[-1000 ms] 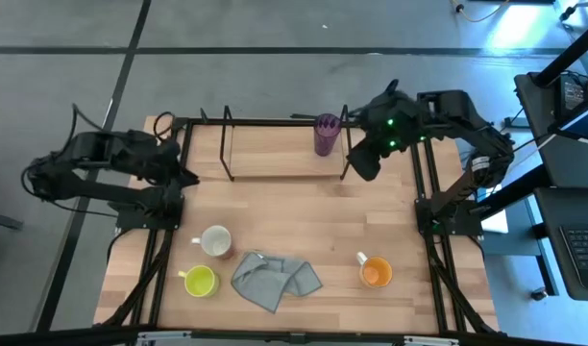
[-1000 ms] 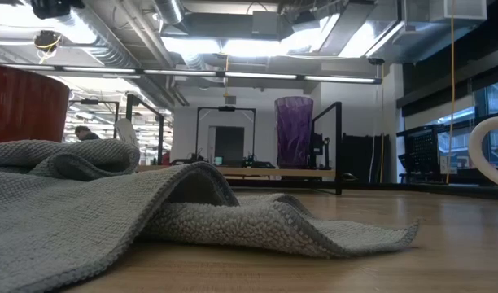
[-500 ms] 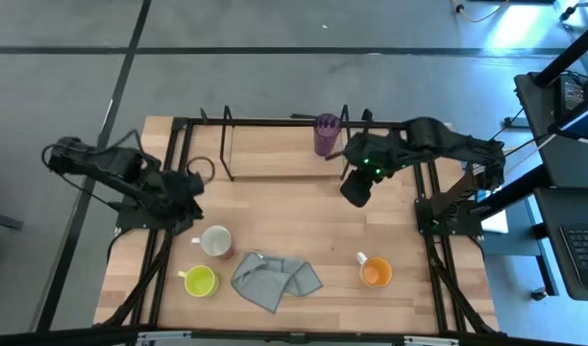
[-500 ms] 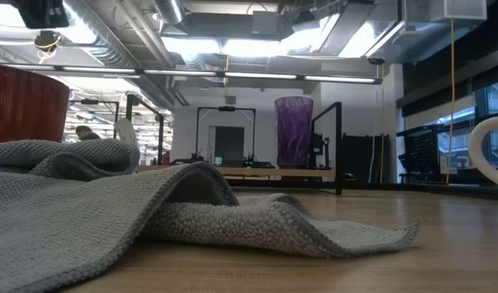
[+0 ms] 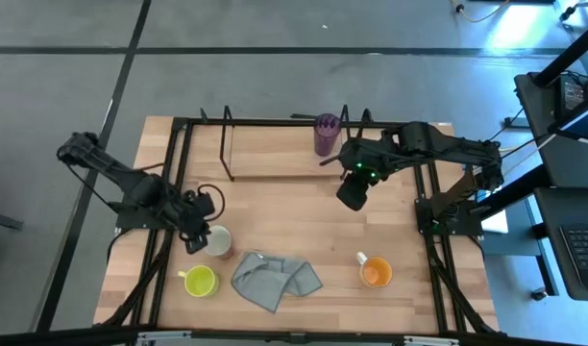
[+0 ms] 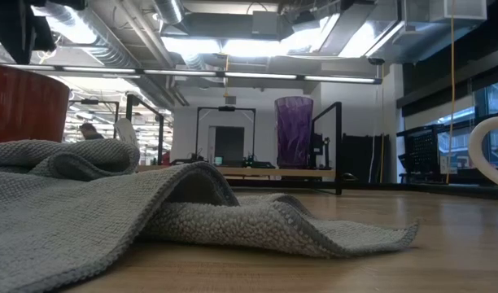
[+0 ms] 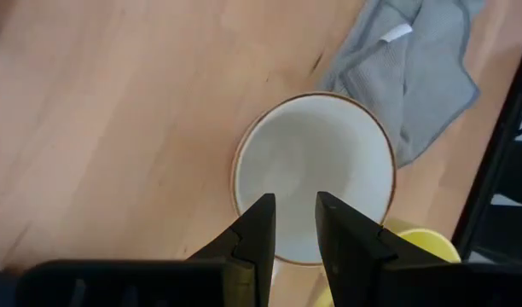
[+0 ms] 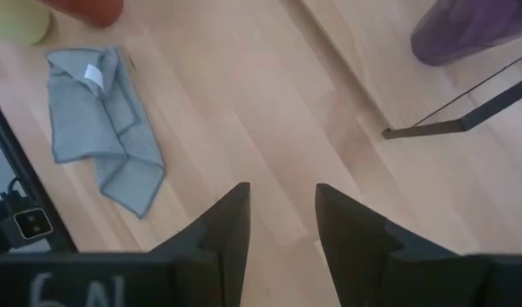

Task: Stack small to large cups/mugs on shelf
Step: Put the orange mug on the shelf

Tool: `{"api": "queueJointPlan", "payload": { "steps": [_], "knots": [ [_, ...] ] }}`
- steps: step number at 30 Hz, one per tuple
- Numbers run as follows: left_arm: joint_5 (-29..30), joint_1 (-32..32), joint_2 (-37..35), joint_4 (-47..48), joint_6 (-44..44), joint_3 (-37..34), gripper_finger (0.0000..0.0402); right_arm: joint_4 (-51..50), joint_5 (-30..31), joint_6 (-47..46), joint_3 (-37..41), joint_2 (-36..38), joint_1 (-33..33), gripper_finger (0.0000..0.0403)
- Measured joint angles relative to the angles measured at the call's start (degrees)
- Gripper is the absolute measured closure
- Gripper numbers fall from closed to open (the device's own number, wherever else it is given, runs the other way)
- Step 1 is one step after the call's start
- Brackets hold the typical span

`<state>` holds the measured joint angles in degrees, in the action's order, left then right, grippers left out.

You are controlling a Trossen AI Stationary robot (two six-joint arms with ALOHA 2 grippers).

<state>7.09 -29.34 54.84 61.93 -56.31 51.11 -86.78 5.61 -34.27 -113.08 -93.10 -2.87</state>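
Your left gripper is hovering directly over the white mug, at the table's left front; in the left wrist view its two fingers are standing a narrow gap apart above the mug's mouth (the inside is looking pale from above, while the low view is showing its red wall at the left edge), and they are gripping nothing. Your right gripper is hanging over bare wood just in front of the shelf's right end; its fingers are likewise parted, with only tabletop showing between them, so it is holding nothing. The purple tumbler is standing upright on the shelf's wooden base, near the right end, and is appearing as a purple blur in the right wrist view and as a tall ribbed cup in the low view. The yellow-green mug is sitting at the front left, just in front of the white mug and apart from it. The orange mug is sitting at the front right, well apart from the others. The grey cloth is lying crumpled between the yellow-green and orange mugs, its near edge just beside the white mug.
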Motion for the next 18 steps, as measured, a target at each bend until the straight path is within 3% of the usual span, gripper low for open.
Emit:
{"api": "queueJointPlan", "payload": {
  "steps": [18],
  "knots": [
    [3.33,-1.99,7.46,-0.15,-4.1,0.0,0.0321,0.9,2.38,3.03,0.0,0.0,0.0,0.0267]
  ]
}}
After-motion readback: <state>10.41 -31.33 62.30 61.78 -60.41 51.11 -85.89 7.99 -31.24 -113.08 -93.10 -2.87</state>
